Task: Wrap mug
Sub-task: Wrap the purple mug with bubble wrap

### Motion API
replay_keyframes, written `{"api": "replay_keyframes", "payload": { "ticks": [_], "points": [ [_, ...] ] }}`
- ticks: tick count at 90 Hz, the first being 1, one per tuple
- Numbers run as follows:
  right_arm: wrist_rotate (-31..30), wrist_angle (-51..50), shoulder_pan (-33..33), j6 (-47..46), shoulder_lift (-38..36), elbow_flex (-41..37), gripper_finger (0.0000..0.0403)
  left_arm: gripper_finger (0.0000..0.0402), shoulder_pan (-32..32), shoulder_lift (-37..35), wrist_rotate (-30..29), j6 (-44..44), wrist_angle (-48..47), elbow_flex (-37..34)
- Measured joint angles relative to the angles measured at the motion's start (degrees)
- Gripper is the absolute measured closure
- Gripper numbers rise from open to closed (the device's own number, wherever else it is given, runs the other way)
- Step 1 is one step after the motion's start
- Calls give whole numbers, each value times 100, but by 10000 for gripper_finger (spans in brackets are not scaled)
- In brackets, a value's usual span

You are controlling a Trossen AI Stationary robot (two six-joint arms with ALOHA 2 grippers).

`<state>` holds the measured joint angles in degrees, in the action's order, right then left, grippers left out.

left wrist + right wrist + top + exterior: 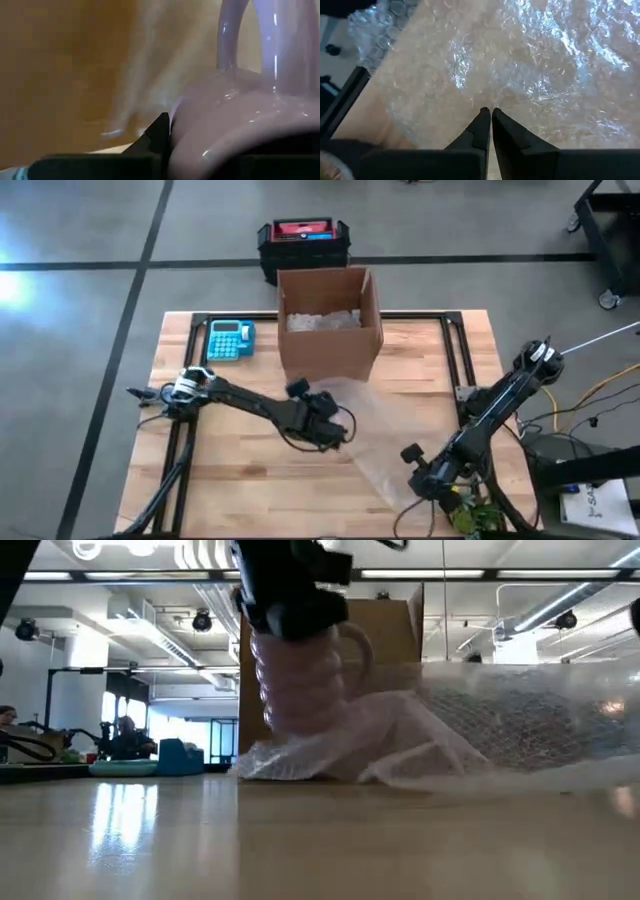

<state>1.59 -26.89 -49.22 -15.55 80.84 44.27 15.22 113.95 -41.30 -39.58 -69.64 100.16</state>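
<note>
Now left gripper (322,425) grips mug (300,670) over wrap (385,445)

Two slim matte-black jointed arms, each with a silver-white collar near the base and thin black cables looping alongside. The left claw (322,423) is blocky and black; the right claw (487,125) ends in wedge-shaped black fingers tapering to points.

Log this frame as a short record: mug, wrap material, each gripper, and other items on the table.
mug: pink mug, held above the table by the left gripper
wrap: bubble wrap lying loosely, its right part raised off the table, in front of the cardboard box
left gripper: shut on the mug, over the wrap's edge
right gripper: shut, empty, above the wrap
other: blue calculator left of the box
</note>
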Motion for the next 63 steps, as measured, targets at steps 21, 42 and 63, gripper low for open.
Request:
{"api": "replay_keyframes", "payload": {
  "ticks": [21,42,63],
  "points": [
    [31,-608,-114,-249,0,-4,400,371,358,-587,519,293,1243,-2],
    [-331,168,-42,202,0,-7,401,371,507,-299,957,1773,4252,-15],
    [-324,1038,-52,394,176,-6,401,371,-38,627,965,1760,4014,-42]
  ]
}}
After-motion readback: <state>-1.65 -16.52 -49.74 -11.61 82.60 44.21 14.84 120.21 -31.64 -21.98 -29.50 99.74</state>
